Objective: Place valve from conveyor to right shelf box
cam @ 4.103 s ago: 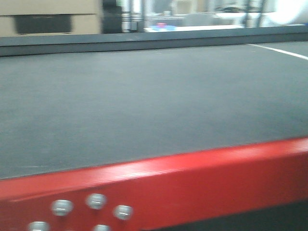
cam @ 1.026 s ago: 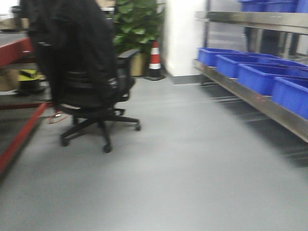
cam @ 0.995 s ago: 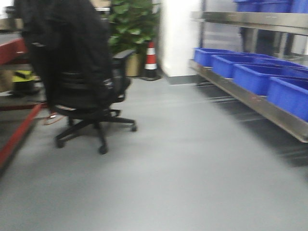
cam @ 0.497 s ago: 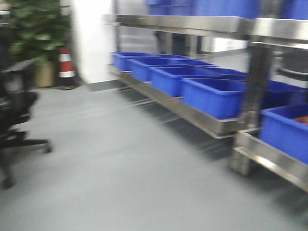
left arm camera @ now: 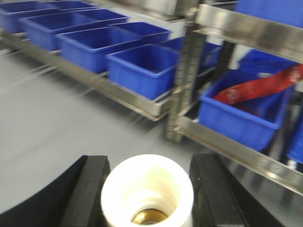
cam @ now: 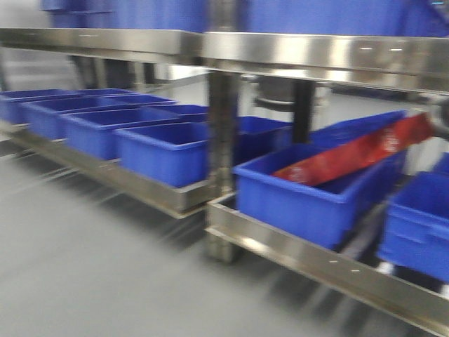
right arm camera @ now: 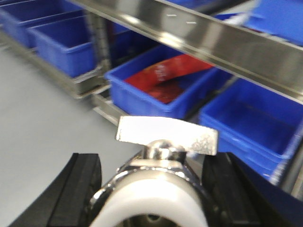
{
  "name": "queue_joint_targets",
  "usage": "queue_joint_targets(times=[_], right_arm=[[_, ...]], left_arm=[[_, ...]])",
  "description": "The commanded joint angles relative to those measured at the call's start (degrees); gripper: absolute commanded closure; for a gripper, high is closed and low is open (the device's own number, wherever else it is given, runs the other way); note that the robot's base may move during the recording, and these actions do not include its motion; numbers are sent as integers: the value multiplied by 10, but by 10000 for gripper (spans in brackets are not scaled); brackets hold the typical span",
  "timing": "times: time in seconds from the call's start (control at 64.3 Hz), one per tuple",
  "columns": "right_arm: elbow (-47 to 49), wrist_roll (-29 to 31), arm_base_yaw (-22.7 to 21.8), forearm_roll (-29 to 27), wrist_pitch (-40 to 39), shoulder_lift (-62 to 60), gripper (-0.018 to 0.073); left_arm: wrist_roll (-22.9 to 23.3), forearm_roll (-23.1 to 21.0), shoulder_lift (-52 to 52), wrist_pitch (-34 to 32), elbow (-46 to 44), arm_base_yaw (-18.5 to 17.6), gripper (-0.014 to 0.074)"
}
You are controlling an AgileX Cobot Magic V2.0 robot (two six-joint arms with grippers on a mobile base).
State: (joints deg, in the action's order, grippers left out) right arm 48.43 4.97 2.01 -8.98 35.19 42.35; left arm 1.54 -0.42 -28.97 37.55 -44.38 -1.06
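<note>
Between the right gripper's (right arm camera: 151,198) black jaws sat the valve (right arm camera: 161,158), a shiny metal body with a white round end nearest the camera. Its flat silver handle (right arm camera: 166,135) stood crosswise on top. The jaws were clenched against the valve's two sides, holding it above the grey floor (cam: 84,267), in front of the shelf (cam: 302,256). In the left wrist view, the left gripper (left arm camera: 147,194) likewise clasped a white round fitting (left arm camera: 147,171) with brass showing inside its opening. No handle showed on it from that angle.

Beyond both grippers stood the steel shelf, its lower tier close to the floor and another steel tier (cam: 280,53) above. A perforated upright post (cam: 223,140) divided it. To the right of the post sat an open blue box (cam: 302,203) with a long red strip (cam: 351,154) leaning slantwise out of it. Another blue box (cam: 421,225) stood just beside it, farther right. To the left of the post, a row of open blue boxes (cam: 161,151) ran away along the lower tier. All three views were somewhat blurred.
</note>
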Motion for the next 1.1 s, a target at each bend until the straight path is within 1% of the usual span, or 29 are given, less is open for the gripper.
queue_joint_targets(times=[0.0, 1.088], right_arm=[[5, 6, 0, 3, -42, -7, 727], [5, 6, 0, 3, -42, -7, 727]], left_arm=[[0, -4, 4, -26, -3, 1, 707], [0, -4, 4, -26, -3, 1, 707]])
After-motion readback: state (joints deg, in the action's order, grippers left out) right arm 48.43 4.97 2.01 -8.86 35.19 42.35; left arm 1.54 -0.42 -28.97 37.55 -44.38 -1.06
